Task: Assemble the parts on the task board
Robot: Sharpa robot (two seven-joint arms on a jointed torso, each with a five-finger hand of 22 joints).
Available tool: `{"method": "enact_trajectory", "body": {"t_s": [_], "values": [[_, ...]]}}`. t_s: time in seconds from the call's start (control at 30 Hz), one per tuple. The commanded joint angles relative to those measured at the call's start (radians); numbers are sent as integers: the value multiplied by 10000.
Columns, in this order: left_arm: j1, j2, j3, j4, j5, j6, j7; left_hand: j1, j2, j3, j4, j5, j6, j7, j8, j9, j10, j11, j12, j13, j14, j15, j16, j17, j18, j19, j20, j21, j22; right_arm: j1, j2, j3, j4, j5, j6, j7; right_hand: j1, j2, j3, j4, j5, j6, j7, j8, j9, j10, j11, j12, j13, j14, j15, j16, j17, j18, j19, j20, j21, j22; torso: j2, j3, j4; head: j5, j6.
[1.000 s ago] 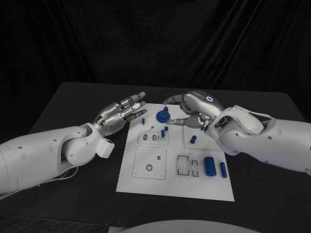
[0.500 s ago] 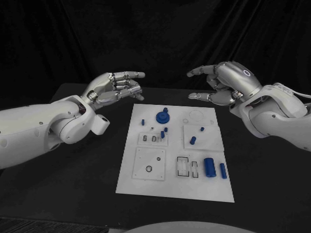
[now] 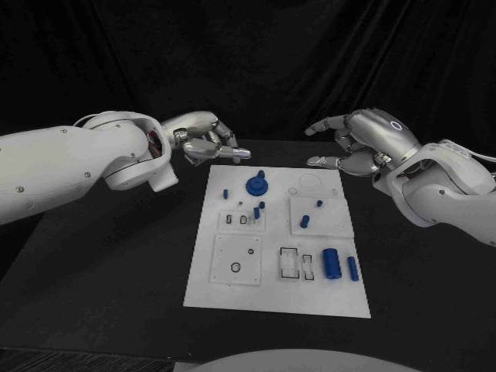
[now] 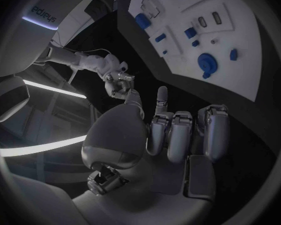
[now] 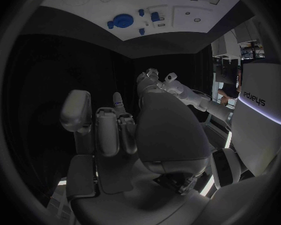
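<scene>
The white board point(image 3: 280, 256) is seen mid-table, blue parts point(image 3: 258, 184) scattered on it, a round one near its far edge. Beyond that edge, the left hand point(image 3: 204, 144) and right hand point(image 3: 358, 139) are raised, fingers curled, nothing held; folded fingers point(image 4: 178, 135) are shown closer by the wrist views.

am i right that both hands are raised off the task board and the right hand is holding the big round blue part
Not quite. Both hands are off the task board, but the right hand holds nothing. The head view shows the big round blue part lying at the board's far end, between the two hands, with the left hand empty too.
</scene>
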Motion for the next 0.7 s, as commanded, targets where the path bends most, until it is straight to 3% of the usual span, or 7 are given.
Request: {"method": "enact_trajectory", "body": {"t_s": [0.03, 0.13, 0.17, 0.2, 0.4, 0.6, 0.7], "values": [[84, 260, 11, -73, -1082, 1725, -2814, -270, 138, -47, -1, 4, 430, -210, 401, 472, 1049, -192, 34, 2626, 1055, -166, 26, 2626, -173, 151, -108, 100, 1022, -109, -25, 5, -18, -100, 317, -386, 18, 130, 66, -1, 86, 124, 18, 74, -15, 1067, 74, 35, 2632, 664, 65, 91, 1377, -63, 100, 3, 106, 840, -51, 94, -73, -11, -68], [129, 668, 12, -233, -1164, 2386, -3658, -332, 276, 20, -61, 252, 764, -454, 743, 1077, 1049, -423, 34, 2626, 1055, -384, 26, 2626, -191, 227, -321, 146, 1135, -242, -32, 5, -54, -100, 448, -456, -8, 156, 61, 3, 124, 172, 25, 105, -22, 1067, 78, 35, 2632, 670, 69, 104, 1388, -65, 112, 5, 120, 854, -79, 172, -136, 25, -156], [139, 811, 12, -293, -1181, 2638, -3921, -259, 314, 81, -106, 347, 837, -517, 769, 1213, 1049, -481, 34, 2626, 1055, -451, 26, 2626, -190, 221, -374, 143, 1136, -289, -27, 5, -70, -100, 505, -484, -14, 163, 60, 3, 132, 184, 27, 112, -23, 1067, 79, 35, 2632, 671, 70, 104, 1388, -68, 119, 6, 132, 860, -82, 179, -143, 32, -165], [146, 948, 12, -346, -1195, 2862, -4147, -96, 363, 188, -214, 458, 869, -568, 743, 1318, 1049, -537, 34, 2626, 1055, -499, 26, 2626, -170, 152, -436, 113, 1075, -334, -16, 5, -88, -100, 560, -509, -19, 168, 59, 2, 137, 200, 29, 122, -24, 1067, 81, 35, 2632, 672, 71, 104, 1387, -68, 122, 6, 136, 864, -98, 213, -175, 67, -199], [162, 1619, 12, -625, -1229, 3567, -5013, 70, 491, 403, -343, 671, 947, -644, 561, 1547, 1049, -633, 34, 2626, 1055, -612, 26, 2626, -151, 81, -556, 61, 1009, -552, 41, 5, -175, -101, 761, -597, 2, 190, 63, -21, 148, 307, 35, 184, -28, 1067, 87, 35, 2632, 677, 75, 113, 1395, -67, 129, 11, 128, 875, -126, 308, -304, 267, -288], [158, 2217, 11, -1019, -1237, 3847, -5681, -271, 606, 487, -166, 805, 978, -610, -25, 1645, 1049, -640, 34, 2626, 1055, -652, 26, 2626, -120, -35, -621, -27, 890, -681, 114, 5, -250, -101, 868, -641, -2, 211, 52, -27, 160, 482, 46, 280, -31, 1067, 96, 35, 2632, 688, 80, 134, 1413, -75, 161, 15, 171, 911, -128, 348, -389, 448, -352], [152, 2442, 11, -1192, -1239, 3860, -5881, -307, 604, 580, -214, 875, 979, -570, -413, 1663, 1049, -609, 34, 2626, 1055, -632, 26, 2626, -109, -73, -614, -69, 851, -715, 146, 5, -276, -101, 891, -656, -3, 214, 51, -27, 164, 501, 46, 290, -31, 1067, 96, 35, 2632, 690, 81, 140, 1419, -76, 164, 15, 174, 914, -126, 341, -370, 463, -400]]}}
